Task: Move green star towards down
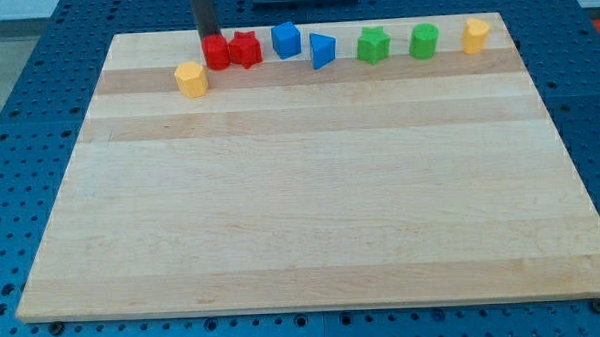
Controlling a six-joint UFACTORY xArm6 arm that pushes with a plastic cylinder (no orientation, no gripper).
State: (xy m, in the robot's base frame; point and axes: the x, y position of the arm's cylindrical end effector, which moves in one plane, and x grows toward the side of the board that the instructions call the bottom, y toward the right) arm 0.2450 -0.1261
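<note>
My tip [206, 36] comes down as a dark rod at the view's top left and ends right at the top edge of a red block [215, 51], seemingly touching it from behind; I have no claw at all here, only this bare rod, so nothing is held. The green star [373, 45] sits in the row of blocks along the view's top edge of the desk [312, 218], well to the view's right of my tip, with several blocks between us. That first red block looks rounded, though I cannot make out its shape surely, and a second red block [245, 49] with a more jagged outline presses against its right side. Below and to the left of the red pair lies a yellow hexagon-like block [191, 78], close to them but apart. Going right along the row stand a blue block [286, 39], a blue wedge-shaped block [322, 50], then the green star, a green rounded block [424, 41] near it on its right, and last a yellow block [475, 34] near the top right corner. The desk is a pale wooden board resting on a blue perforated surface [19, 148].
</note>
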